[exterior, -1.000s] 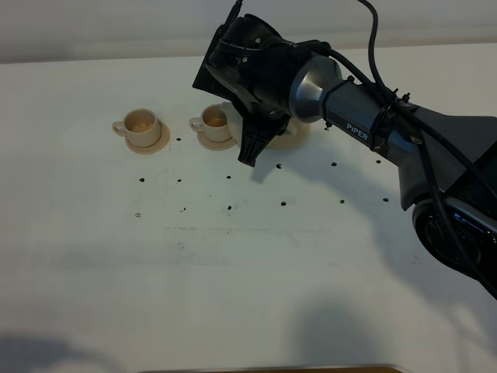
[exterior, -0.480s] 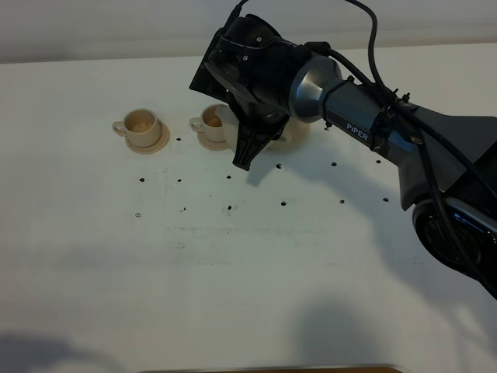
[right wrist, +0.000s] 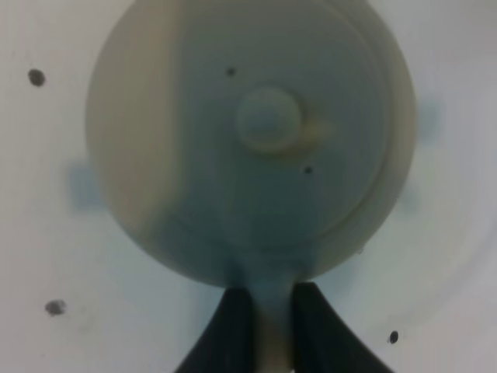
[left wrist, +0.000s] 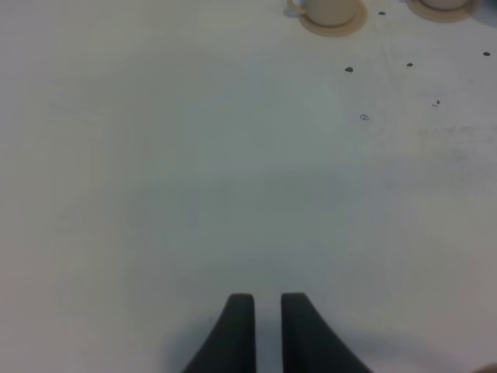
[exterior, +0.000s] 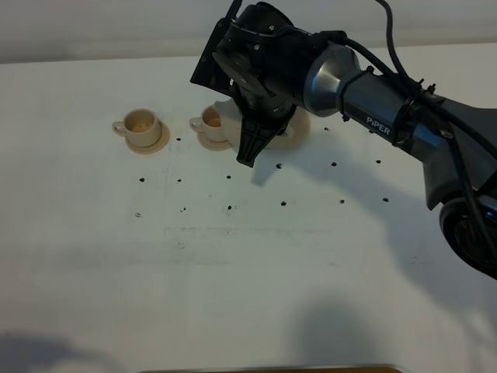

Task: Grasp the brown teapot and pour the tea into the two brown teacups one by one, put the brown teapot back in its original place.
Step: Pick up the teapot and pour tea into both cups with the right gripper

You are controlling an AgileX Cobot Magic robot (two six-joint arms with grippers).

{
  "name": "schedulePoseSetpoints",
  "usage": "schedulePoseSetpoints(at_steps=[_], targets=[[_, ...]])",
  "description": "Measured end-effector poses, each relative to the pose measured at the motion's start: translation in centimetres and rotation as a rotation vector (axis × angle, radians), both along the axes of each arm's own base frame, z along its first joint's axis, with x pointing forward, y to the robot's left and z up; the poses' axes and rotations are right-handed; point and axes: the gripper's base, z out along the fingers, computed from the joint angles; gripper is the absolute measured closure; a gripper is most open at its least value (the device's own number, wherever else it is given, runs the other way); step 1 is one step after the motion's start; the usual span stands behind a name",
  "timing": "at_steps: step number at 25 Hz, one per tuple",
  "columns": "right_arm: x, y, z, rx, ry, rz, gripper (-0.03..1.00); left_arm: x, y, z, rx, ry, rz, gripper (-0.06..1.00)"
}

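The brown teapot (right wrist: 248, 148) fills the right wrist view from above, its lid knob in the middle. My right gripper (right wrist: 272, 330) is shut on its loop handle, which sits between the two dark fingers (right wrist: 233, 330). In the exterior high view the right gripper (exterior: 250, 148) and wrist hide most of the teapot. A pale rim (exterior: 299, 124), likely the wide saucer, shows behind the wrist. The two brown teacups (exterior: 141, 123) (exterior: 211, 120) stand on their saucers to the left, the nearer one just beside the gripper. My left gripper (left wrist: 266, 326) is shut and empty over bare table.
The white table (exterior: 233, 272) has small dark holes scattered across its middle. In the left wrist view one teacup (left wrist: 330, 9) and the edge of another saucer (left wrist: 443, 6) lie far ahead. The right arm's cables arch above the table at the right.
The right wrist swung a little to the left, then back to the right, turning slightly over the teapot. The teacups have not moved.
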Motion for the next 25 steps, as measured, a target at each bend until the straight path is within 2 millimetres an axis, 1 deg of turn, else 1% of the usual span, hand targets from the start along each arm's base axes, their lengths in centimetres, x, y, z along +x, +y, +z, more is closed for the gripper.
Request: schedulePoseSetpoints(at_steps=[3,7,9,19,25], targets=[[-0.1,-0.2,-0.3,-0.014,0.001,0.004,0.85,0.0,0.0,0.0,0.0,0.0,0.0,0.88],[-0.6,-0.7,-1.7,-0.053,0.037,0.01,0.85,0.0,0.0,0.0,0.0,0.0,0.0,0.88],[-0.9,-0.9,-2.1,-0.066,0.048,0.011,0.85,0.0,0.0,0.0,0.0,0.0,0.0,0.88],[0.1,-0.7,-1.6,-0.051,-0.081,0.045,0.85,0.0,0.0,0.0,0.0,0.0,0.0,0.88],[0.6,-0.7,-1.5,-0.082,-0.134,0.07,0.85,0.0,0.0,0.0,0.0,0.0,0.0,0.88]])
